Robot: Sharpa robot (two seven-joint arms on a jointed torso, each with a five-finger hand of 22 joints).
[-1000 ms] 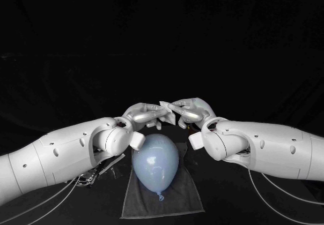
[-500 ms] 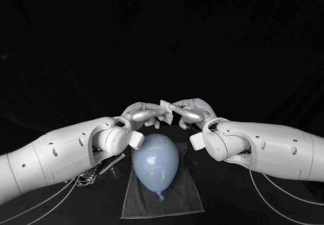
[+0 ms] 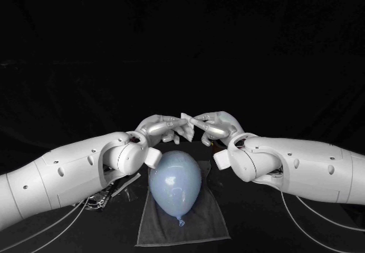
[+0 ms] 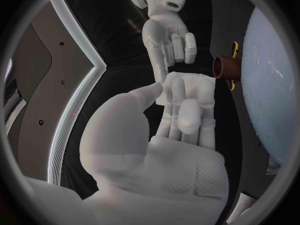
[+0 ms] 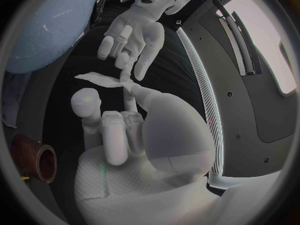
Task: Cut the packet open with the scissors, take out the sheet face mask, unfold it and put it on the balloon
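Sheet face mask (image 3: 185, 117), a small white folded piece, is held up in the air between the two hands, above the far end of the balloon (image 3: 175, 181) and clear of it. The left robot hand (image 3: 162, 128) has it grasped: in the left wrist view the mask (image 4: 187, 85) lies against its fingers with the thumb pressed onto one edge. The right robot hand (image 3: 215, 125) grasps it too, and in the right wrist view a thin flap of the mask (image 5: 100, 79) sticks out from the pinch of its thumb and a finger, with the left robot hand (image 5: 134, 35) reaching in from the other side. The two hands are nearly fingertip to fingertip. The pale blue balloon lies lengthwise on a grey towel (image 3: 199, 224) spread on the black table (image 3: 251, 232), its knotted end pointing toward the robot. A brown tube-shaped object (image 4: 226, 67) sits near the balloon on the right hand's side; I can't make out what it is.
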